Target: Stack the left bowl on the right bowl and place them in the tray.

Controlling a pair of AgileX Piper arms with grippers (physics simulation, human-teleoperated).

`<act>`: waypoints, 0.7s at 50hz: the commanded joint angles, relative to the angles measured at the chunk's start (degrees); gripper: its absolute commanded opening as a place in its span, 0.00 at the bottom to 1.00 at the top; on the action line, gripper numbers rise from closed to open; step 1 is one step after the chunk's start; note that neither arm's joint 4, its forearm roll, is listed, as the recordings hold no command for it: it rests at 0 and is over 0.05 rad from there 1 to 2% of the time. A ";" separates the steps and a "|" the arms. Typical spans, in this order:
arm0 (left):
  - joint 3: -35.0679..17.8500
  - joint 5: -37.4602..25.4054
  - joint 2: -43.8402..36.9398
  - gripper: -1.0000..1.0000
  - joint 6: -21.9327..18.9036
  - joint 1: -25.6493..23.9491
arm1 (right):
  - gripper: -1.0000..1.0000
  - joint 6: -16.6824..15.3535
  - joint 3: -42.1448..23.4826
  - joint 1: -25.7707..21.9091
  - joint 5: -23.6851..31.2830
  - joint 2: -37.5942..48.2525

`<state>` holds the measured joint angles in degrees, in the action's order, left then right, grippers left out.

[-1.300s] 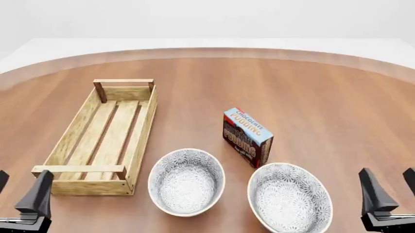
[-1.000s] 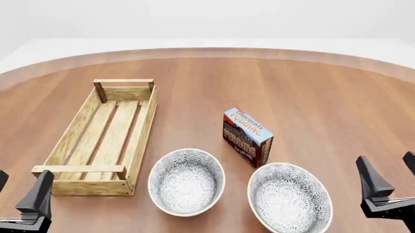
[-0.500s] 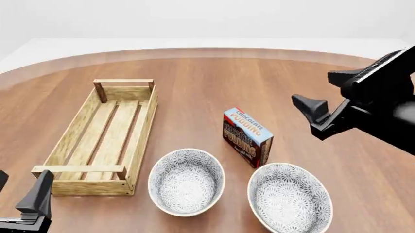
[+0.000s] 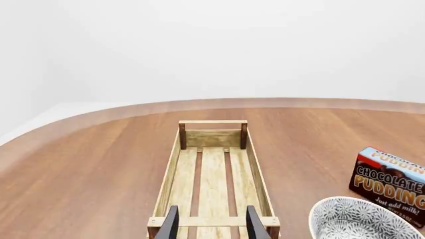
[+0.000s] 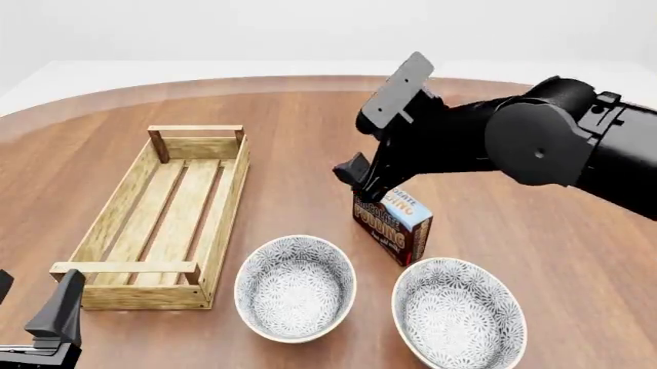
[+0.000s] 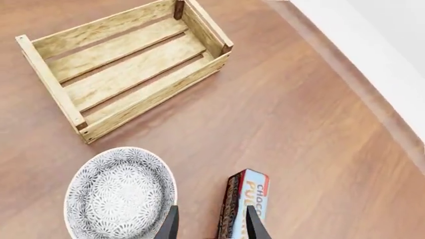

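The left bowl point(image 5: 295, 287), white with a grey flower pattern, sits near the table's front, with the matching right bowl point(image 5: 459, 314) beside it. The light-wood tray point(image 5: 228, 200) lies empty to their left. My right gripper point(image 5: 358, 178) hovers open above the pudding box, behind the bowls. Its wrist view shows the gripper point(image 6: 211, 224), the left bowl point(image 6: 119, 194) and the tray point(image 6: 159, 92). My left gripper point(image 5: 31, 304) stands open at the front left corner. Its wrist view looks past the gripper point(image 4: 212, 226) along the tray point(image 4: 258, 174), with the left bowl point(image 4: 359, 221) at the edge.
A blue-and-brown chocolate pudding box point(image 5: 391, 217) stands upright just behind and between the two bowls, also seen as the box point(image 6: 246, 204) and the box point(image 4: 391, 179). The right arm's black body point(image 5: 544, 142) stretches over the table's right half.
My right arm has swung up from the front right corner and leftward across the table, ending over the pudding box. The left arm, bowls, tray and box have not moved.
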<state>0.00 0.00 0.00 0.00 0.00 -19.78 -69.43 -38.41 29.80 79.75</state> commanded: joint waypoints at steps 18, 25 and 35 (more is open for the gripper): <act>0.00 0.00 0.00 1.00 0.00 0.00 | 1.00 5.15 -5.50 -9.04 2.78 16.65; 0.00 0.00 0.00 1.00 0.00 0.00 | 1.00 6.39 -3.93 -8.42 0.44 18.57; 0.00 0.00 0.00 1.00 0.00 0.00 | 1.00 7.90 -2.39 -7.92 -1.62 19.87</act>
<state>0.00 0.00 0.00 0.00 0.00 -13.46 -72.96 -46.44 30.04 97.61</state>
